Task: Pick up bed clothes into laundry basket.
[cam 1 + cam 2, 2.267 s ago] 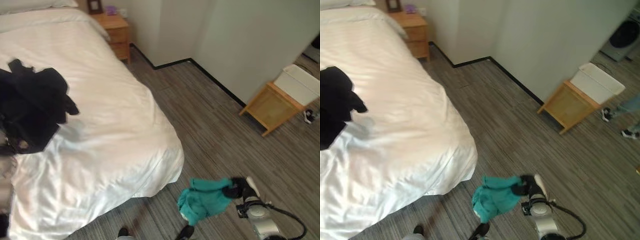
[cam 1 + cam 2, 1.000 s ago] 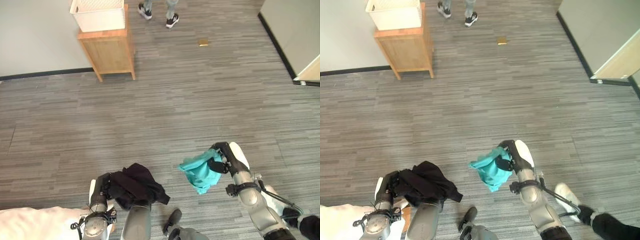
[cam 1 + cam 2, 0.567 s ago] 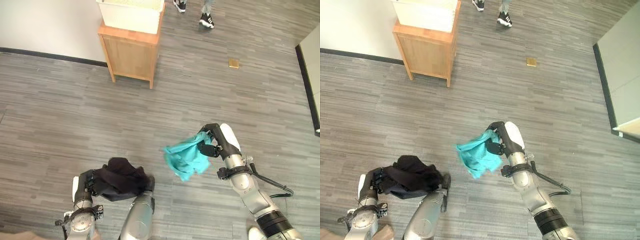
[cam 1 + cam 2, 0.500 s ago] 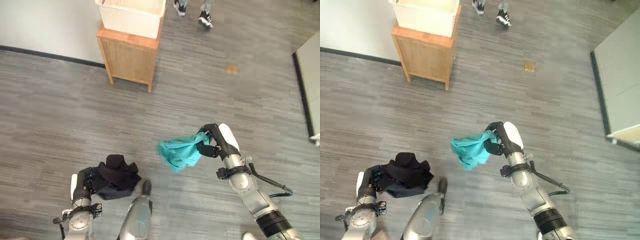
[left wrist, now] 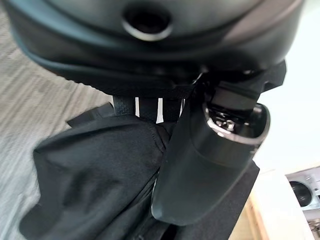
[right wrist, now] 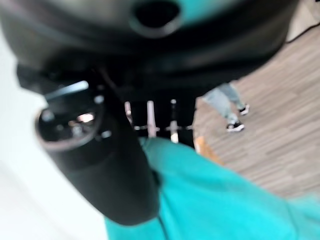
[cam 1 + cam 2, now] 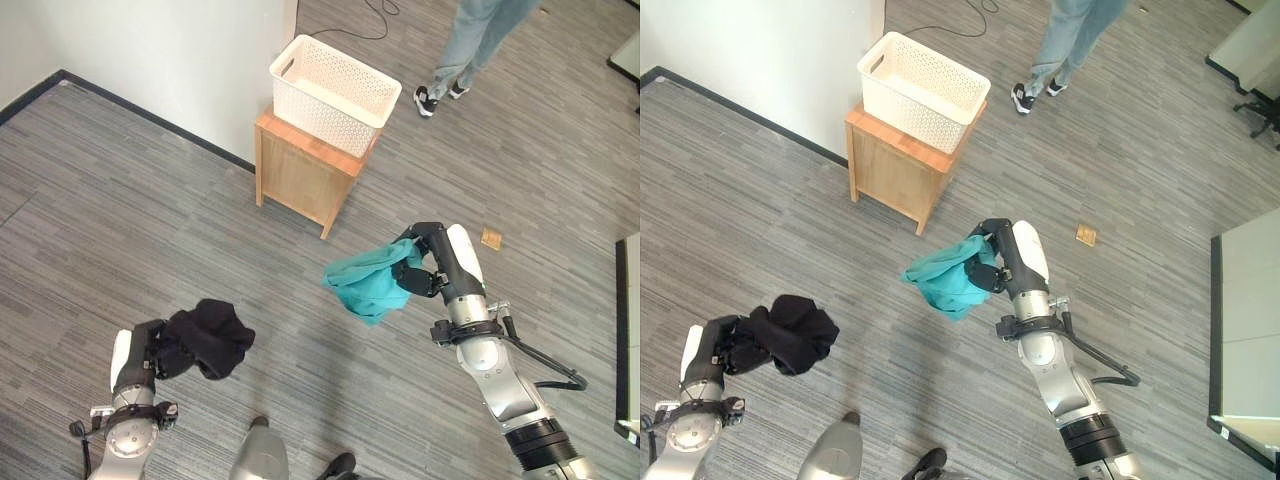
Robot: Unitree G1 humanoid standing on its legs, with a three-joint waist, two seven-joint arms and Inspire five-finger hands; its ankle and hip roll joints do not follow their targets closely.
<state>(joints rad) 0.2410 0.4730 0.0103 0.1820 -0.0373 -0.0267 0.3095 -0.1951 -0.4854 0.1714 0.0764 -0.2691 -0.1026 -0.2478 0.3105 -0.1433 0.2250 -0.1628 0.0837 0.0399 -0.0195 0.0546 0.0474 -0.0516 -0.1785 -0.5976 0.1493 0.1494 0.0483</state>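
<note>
A white perforated laundry basket (image 7: 333, 93) stands on a small wooden stool (image 7: 300, 175) against the white wall. My right hand (image 7: 428, 268) is shut on a teal garment (image 7: 367, 284), which hangs in the air over the floor, right of and nearer than the stool. My left hand (image 7: 140, 355) at the lower left is shut on a bundled black garment (image 7: 210, 336). In the left wrist view the thumb (image 5: 210, 165) presses into the black garment (image 5: 95, 175). In the right wrist view the teal garment (image 6: 220, 200) lies under the thumb (image 6: 107, 165).
A person (image 7: 470, 45) in jeans and dark shoes stands on the grey wood-look floor beyond the basket. A small brown square (image 7: 491, 238) lies on the floor right of my right hand. A white wall with a black skirting (image 7: 140, 115) runs behind the stool.
The camera has swung round from the bed to the basket and stool, which now sit more central. Both hands still hold their garments, and the teal one is raised higher.
</note>
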